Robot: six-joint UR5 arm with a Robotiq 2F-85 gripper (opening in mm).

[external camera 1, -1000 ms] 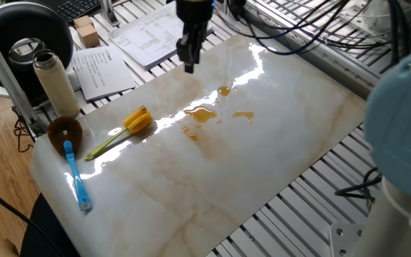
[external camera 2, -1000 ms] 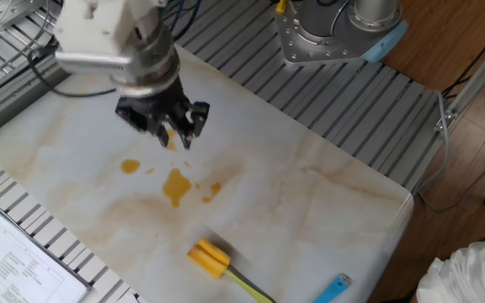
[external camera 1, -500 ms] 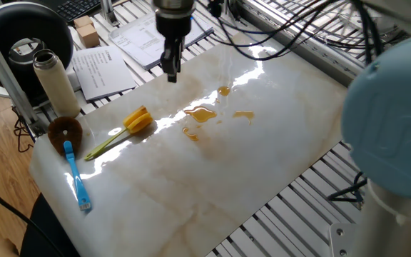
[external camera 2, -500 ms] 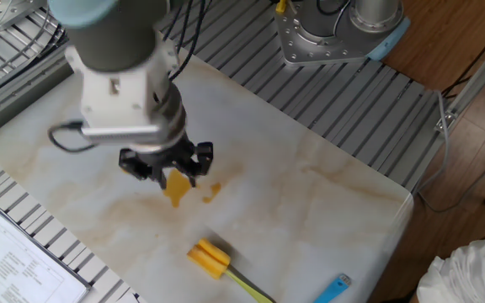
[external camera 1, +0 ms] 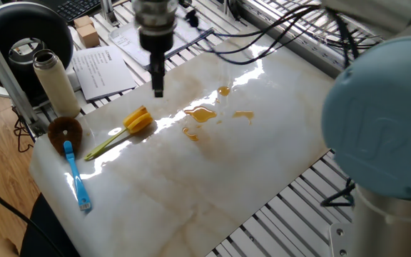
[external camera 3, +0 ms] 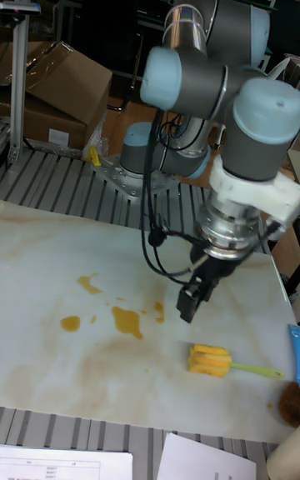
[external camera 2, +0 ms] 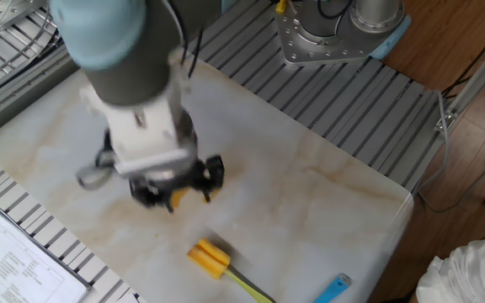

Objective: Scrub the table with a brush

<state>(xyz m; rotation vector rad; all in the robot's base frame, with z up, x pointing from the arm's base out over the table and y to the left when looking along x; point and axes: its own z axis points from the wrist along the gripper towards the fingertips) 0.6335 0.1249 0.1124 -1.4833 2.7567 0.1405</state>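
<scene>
The brush lies flat on the table (external camera 1: 262, 164), its chunky yellow head (external camera 1: 138, 120) toward the stains and its thin handle (external camera 1: 102, 148) pointing at the left edge. It also shows in the other fixed view (external camera 2: 208, 257) and the tall view (external camera 3: 208, 359). Orange-brown stains (external camera 1: 202, 114) (external camera 3: 127, 322) sit mid-table. My gripper (external camera 1: 158, 90) (external camera 2: 175, 198) (external camera 3: 190, 307) hangs fingers down above the table between the stains and the brush head, apart from both. It looks open and holds nothing.
A blue-handled brush with a round brown head (external camera 1: 66, 132) lies at the table's left corner. A beige bottle (external camera 1: 52, 78), papers (external camera 1: 102, 68) and a black round object (external camera 1: 27, 36) stand beyond that edge. Grey slatted frame (external camera 2: 327, 109) surrounds the slab; the arm's base (external camera 2: 335, 34) stands at the front right.
My gripper has travelled from over the stains toward the yellow brush and come lower. The brush and stains have not moved.
</scene>
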